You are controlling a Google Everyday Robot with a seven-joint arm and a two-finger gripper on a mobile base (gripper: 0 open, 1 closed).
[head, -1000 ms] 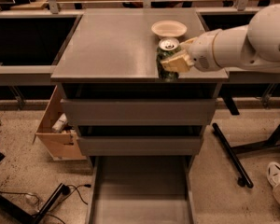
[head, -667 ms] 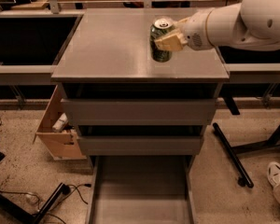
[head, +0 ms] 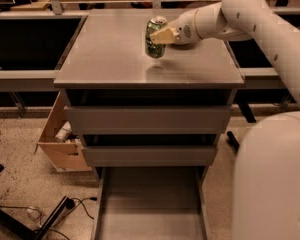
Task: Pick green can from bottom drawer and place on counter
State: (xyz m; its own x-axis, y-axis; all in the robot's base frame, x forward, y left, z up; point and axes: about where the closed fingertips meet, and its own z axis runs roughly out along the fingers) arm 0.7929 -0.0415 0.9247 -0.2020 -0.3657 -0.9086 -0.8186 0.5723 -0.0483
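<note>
The green can [head: 155, 38] with a silver top is held upright a little above the counter [head: 115, 54], over its middle. My gripper [head: 162, 35] reaches in from the right on a white arm and is shut on the can, its pale fingers [head: 164, 35] pressed on the can's right side. The bottom drawer [head: 150, 209] is pulled out below the cabinet and its grey floor is bare.
Two closed grey drawers [head: 147, 119] sit above the open one. A cardboard box [head: 60, 136] with items stands on the floor to the left of the cabinet. Cables [head: 45, 214] lie on the floor at lower left. The robot's white body [head: 272, 179] fills the lower right.
The arm has carried the green can leftward and further back over the counter, from its front right edge toward the middle. The white bowl seen earlier is hidden behind the arm.
</note>
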